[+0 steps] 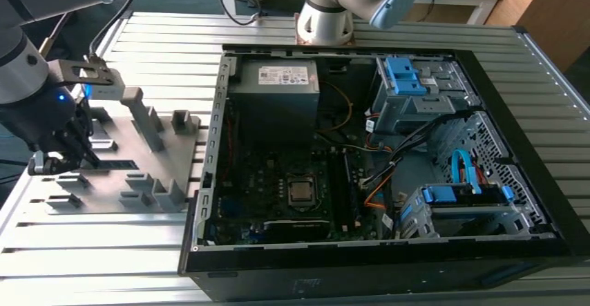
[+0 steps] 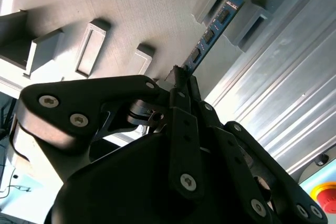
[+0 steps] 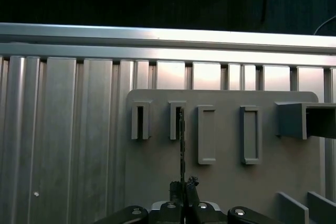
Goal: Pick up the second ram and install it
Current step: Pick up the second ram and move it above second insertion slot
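Note:
The second ram [image 2: 210, 35] is a thin blue board with black chips. It is held on edge above the grey fixture plate [image 1: 106, 206] at the exterior view's left, its far end between two grey fixture blocks [image 2: 247, 17]. In the first wrist view the second ram [image 3: 182, 145] shows edge-on, running from the fingers to a slotted block [image 3: 176, 120]. My gripper [image 2: 181, 77] is shut on the near end of the module. In the exterior view the gripper [image 1: 79, 159] hangs low over the plate with the second ram [image 1: 117, 164] beside it.
An open computer case [image 1: 214, 182] lies to the exterior view's right of the plate, with the motherboard [image 1: 295, 182], its long black slot rails [image 1: 346, 182] and blue drive cages [image 1: 410, 78] inside. Another arm's base [image 1: 325, 16] stands behind the case. Taller grey blocks [image 1: 146, 116] rise from the plate.

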Robot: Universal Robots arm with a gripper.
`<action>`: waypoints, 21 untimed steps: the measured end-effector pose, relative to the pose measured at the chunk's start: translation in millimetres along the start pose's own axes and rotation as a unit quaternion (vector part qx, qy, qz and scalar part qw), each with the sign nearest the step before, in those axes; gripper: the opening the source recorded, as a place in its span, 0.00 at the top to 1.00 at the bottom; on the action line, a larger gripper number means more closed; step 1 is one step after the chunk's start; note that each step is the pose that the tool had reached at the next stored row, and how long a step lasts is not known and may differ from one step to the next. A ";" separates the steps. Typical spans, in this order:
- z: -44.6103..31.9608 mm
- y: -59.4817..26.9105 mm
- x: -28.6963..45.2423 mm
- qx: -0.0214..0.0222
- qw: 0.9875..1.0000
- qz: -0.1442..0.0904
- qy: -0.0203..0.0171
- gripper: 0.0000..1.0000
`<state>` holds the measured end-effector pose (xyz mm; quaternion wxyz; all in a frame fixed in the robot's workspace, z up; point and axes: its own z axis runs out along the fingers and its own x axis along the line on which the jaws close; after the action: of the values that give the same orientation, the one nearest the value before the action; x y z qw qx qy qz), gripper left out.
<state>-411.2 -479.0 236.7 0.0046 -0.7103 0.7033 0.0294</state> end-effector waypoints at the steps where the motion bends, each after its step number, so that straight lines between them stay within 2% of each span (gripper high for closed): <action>1: -0.6 0.0 0.0 0.000 1.000 0.000 0.000 0.86; 21: -14.8 0.5 -0.7 0.000 1.000 0.000 0.000 0.86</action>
<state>-411.2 -479.0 251.6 0.0046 -0.7103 0.7033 0.0294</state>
